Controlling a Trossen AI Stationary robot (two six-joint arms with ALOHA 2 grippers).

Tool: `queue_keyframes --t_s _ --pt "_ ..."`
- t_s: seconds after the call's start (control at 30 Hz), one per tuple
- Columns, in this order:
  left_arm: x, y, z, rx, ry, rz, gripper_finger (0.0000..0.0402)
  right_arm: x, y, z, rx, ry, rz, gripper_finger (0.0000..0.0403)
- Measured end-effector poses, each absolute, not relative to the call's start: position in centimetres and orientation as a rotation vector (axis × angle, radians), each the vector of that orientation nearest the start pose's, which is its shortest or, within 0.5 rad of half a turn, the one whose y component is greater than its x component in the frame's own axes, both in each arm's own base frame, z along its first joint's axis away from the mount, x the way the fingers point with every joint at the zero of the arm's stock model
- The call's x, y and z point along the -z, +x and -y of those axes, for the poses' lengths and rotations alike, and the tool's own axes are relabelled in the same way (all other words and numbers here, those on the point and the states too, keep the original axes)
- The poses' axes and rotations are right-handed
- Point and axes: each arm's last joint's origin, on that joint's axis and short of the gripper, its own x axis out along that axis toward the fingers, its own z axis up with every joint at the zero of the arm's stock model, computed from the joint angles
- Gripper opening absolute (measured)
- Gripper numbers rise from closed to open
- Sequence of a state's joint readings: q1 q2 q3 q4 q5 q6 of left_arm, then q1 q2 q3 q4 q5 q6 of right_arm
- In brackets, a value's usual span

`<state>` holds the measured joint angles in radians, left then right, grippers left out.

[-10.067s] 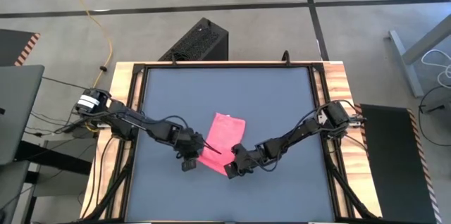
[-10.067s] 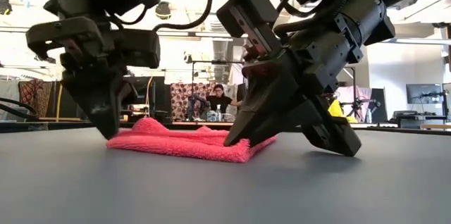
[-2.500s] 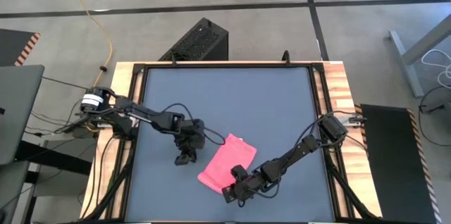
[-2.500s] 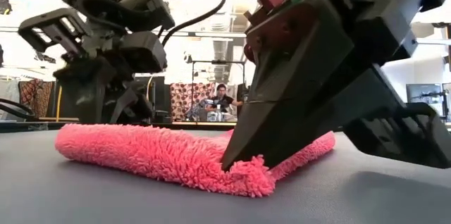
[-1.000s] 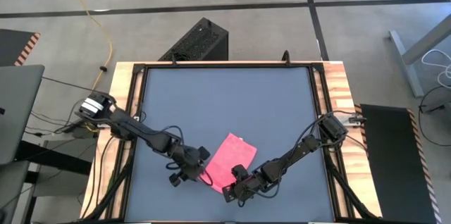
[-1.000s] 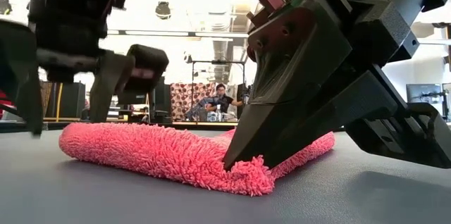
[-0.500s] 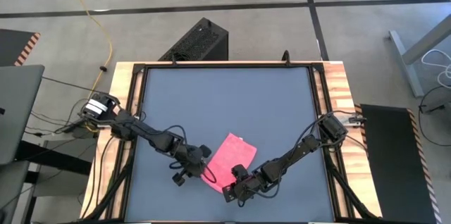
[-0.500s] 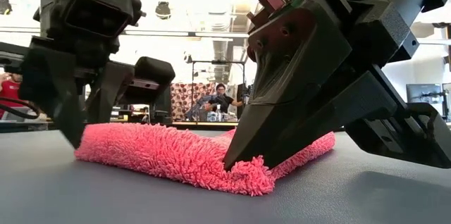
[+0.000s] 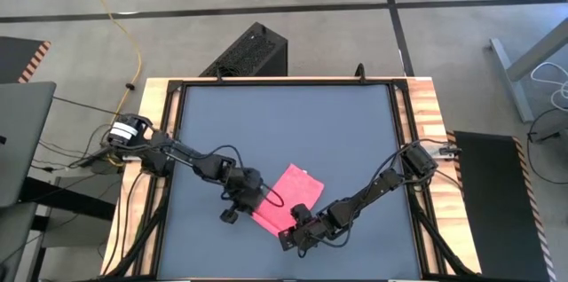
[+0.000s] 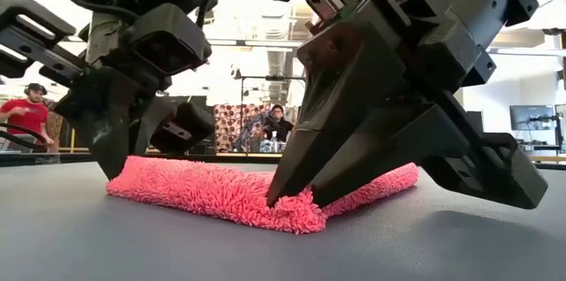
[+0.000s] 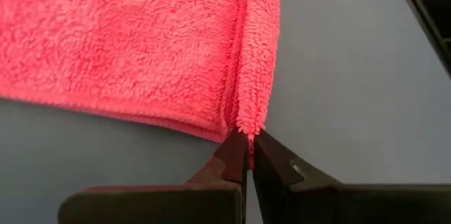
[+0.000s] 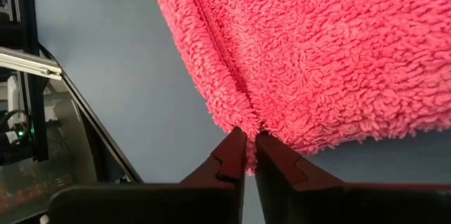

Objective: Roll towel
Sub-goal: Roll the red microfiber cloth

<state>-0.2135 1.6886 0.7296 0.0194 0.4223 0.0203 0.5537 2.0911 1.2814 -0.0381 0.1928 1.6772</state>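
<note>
- Two dark arms reach down to one pink-red towel point(image 9: 286, 197) that lies on the grey counter point(image 9: 284, 122).
- The towel is a flat folded strip. It sits near the front middle of the counter, turned at a slant.
- The left gripper point(image 9: 249, 202) is at the towel's left edge. Its fingers point(image 11: 232, 159) are squeezed almost together, with a corner of the towel pinched between the tips.
- In the left wrist view the towel's folded edge runs straight up from those tips, and the fuzzy cloth spreads out to one side.
- The right gripper point(image 9: 299, 222) is at the towel's front end. Its fingers point(image 12: 231, 155) are also nearly closed, and they nip the fluffy edge of the towel.
- In the low view the left gripper point(image 10: 110, 162) presses on one end of the towel point(image 10: 221, 193) and the right gripper point(image 10: 292, 194) comes down on the near corner, where the cloth bunches up a little.
- Both ends of the towel rest on the counter.
- Far back in the room a person in a red top point(image 10: 26, 115) stands, and another person point(image 10: 276, 125) sits at a desk.
</note>
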Motion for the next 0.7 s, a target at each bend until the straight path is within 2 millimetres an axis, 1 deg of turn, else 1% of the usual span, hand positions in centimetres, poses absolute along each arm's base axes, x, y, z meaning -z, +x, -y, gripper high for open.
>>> queue_keyframes --t_s 0.1,0.2,0.3,0.4,0.53,0.7 --pt "-11.6 29.1 7.2 0.583 -0.158 -1.002 0.0000 -12.5 36.6 -22.0 0.399 1.281 -0.835 0.0059" --pt "-10.8 29.8 7.1 0.612 -0.231 -1.070 0.0000 -12.5 36.7 -22.1 0.389 1.288 -0.828 0.0060" --pt "-10.4 30.6 7.2 0.643 -0.263 -1.087 0.0000 -12.8 36.8 -22.2 0.382 1.275 -0.818 0.0060" --pt "-10.5 30.9 7.1 0.644 -0.272 -1.088 0.0000 -13.1 37.0 -22.3 0.378 1.242 -0.804 0.0060" --pt "-10.9 30.8 6.4 0.632 -0.275 -1.126 0.0000 -13.5 37.1 -22.4 0.404 1.209 -0.818 0.0061" --pt "-11.2 31.0 6.0 0.639 -0.272 -1.162 0.0000 -14.2 37.2 -22.9 0.396 1.204 -0.818 0.0061"
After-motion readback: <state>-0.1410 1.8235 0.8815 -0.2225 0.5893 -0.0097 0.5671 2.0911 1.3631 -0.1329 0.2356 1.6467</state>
